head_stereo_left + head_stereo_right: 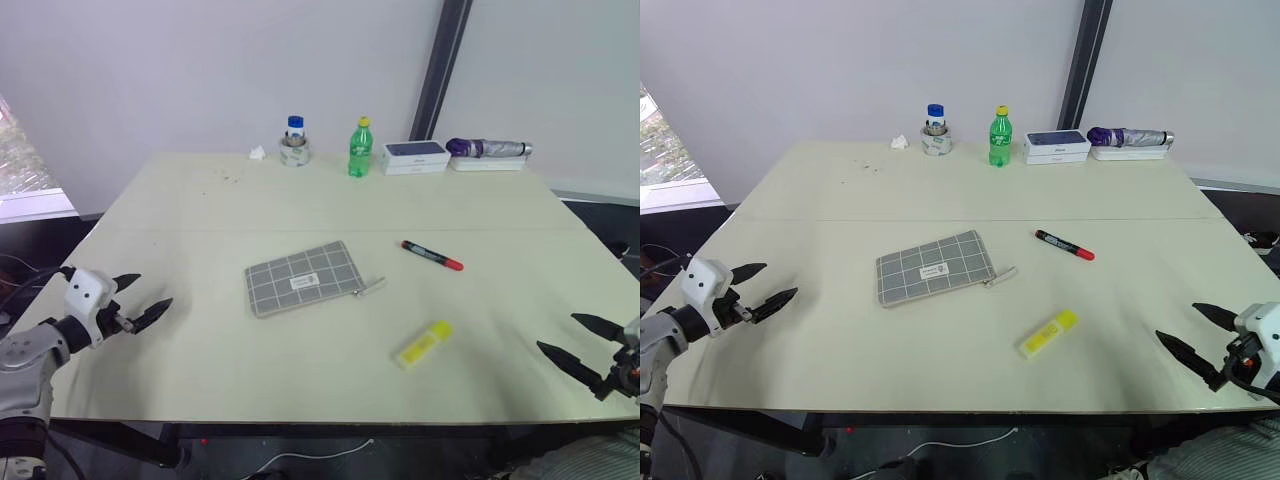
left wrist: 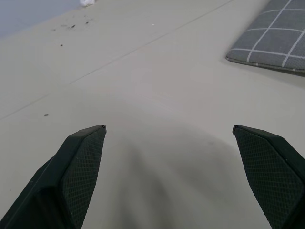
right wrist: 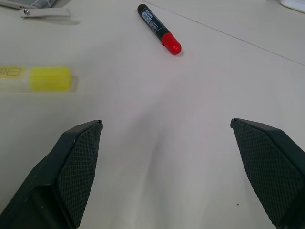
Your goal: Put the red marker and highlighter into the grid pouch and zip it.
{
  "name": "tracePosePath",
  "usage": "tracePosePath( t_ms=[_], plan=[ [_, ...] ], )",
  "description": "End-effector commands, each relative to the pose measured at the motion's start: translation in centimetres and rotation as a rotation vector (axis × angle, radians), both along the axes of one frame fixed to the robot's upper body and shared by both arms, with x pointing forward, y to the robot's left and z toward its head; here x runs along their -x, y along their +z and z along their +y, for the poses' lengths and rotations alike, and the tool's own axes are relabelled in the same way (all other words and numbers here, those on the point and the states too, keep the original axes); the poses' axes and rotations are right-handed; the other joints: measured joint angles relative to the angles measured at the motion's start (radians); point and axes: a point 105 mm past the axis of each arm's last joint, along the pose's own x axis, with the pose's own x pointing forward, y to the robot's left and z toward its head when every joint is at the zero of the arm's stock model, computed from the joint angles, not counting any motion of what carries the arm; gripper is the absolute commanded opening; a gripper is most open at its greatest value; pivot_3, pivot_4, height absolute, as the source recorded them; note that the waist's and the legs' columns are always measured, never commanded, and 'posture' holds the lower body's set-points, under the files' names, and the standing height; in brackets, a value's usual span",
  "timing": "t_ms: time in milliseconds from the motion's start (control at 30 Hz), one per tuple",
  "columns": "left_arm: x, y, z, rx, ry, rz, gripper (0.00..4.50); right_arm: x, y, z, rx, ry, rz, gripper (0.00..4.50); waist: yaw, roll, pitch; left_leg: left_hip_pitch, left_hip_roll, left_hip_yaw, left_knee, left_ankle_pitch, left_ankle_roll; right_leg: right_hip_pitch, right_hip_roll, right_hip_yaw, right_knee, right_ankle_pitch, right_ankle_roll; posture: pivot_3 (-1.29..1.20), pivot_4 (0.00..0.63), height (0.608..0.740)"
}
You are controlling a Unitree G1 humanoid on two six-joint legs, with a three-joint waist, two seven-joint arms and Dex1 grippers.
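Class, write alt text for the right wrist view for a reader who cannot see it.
The right hand, fingers wide apart and empty, hovers over a pale table. Beyond it lie the red marker, and to one side the yellow highlighter.

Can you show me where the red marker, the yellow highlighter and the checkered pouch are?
red marker (image 1: 432, 256), left eye view, middle of its black barrel.
highlighter (image 1: 424, 343), left eye view, middle of its yellow body.
grid pouch (image 1: 285, 270), left eye view, grey fabric left of its white label.
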Motion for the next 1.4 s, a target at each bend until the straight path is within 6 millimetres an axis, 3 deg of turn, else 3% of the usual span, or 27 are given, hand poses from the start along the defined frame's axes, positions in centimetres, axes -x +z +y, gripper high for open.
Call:
tracePosePath(
  t_ms=[33,300,667,833,1000,1100,1200,1333,1400],
  plan=[
    [-0.3,1.6,-0.6,-0.048,-0.017,-0.083,4.5,-0.4,1.1,0.6,0.028,0.023,-0.045,4.48,0.0,0.0,0.0,0.0,0.0,0.0,0.0,0.0,0.0,0.0,0.0,0.0,0.0,0.0,0.0,0.0,0.15,0.74],
    [-0.4,2.3,-1.8,-0.075,-0.066,-0.132,4.5,-1.6,1.2,1.1,0.035,0.044,-0.047,4.48,0.0,0.0,0.0,0.0,0.0,0.0,0.0,0.0,0.0,0.0,0.0,0.0,0.0,0.0,0.0,0.0,0.15,0.74],
    [-0.6,2.6,-2.5,-0.062,-0.134,-0.137,4.5,-4.0,2.7,4.4,-0.002,0.104,-0.123,4.48,0.0,0.0,0.0,0.0,0.0,0.0,0.0,0.0,0.0,0.0,0.0,-0.001,0.0,0.0,0.0,0.0,0.15,0.74],
    [-0.9,2.9,-2.9,-0.075,-0.142,-0.159,4.5,-5.8,3.7,5.1,0.002,0.056,-0.146,4.48,0.0,0.0,0.0,0.0,0.0,0.0,0.001,0.0,0.0,0.0,0.0,-0.001,0.0,0.0,0.0,0.0,0.15,0.74],
    [-0.9,2.7,-3.3,-0.099,-0.153,-0.169,4.5,-6.0,3.8,5.7,0.01,0.077,-0.143,4.48,0.001,0.0,0.0,-0.001,0.0,0.0,0.0,0.0,0.0,-0.001,0.0,-0.001,0.0,0.0,0.0,0.0,0.15,0.74],
    [-0.8,2.5,-4.0,-0.114,-0.175,-0.179,4.5,-6.5,4.0,6.8,-0.016,0.102,-0.157,3.61,0.0,0.0,0.0,-0.001,0.0,0.0,0.001,0.0,0.0,-0.001,0.0,-0.001,0.0,0.0,0.0,0.0,0.15,0.74],
    [-0.7,2.0,-4.4,-0.139,-0.195,-0.176,4.5,-7.6,4.3,8.7,-0.019,0.134,-0.188,2.09,-0.004,0.0,0.0,-0.001,0.0,0.0,0.001,0.0,0.0,-0.001,0.001,-0.001,0.001,0.0,0.0,0.0,0.15,0.74],
    [-1.0,1.3,-5.4,-0.187,-0.228,-0.199,4.5,-10.6,3.8,12.0,0.046,0.152,-0.219,0.05,-0.007,0.0,0.0,-0.001,0.0,0.0,0.001,0.0,0.0,-0.003,0.001,0.0,0.002,0.0,0.0,0.0,0.15,0.74],
    [-1.2,1.0,-6.4,-0.277,-0.275,-0.225,4.5,-12.1,3.1,14.0,0.094,0.171,-0.225,0.05,-0.004,0.0,0.0,-0.002,0.0,0.001,0.001,0.0,0.0,-0.005,0.001,0.0,0.002,0.0,0.0,0.0,0.15,0.74]
  ],
)
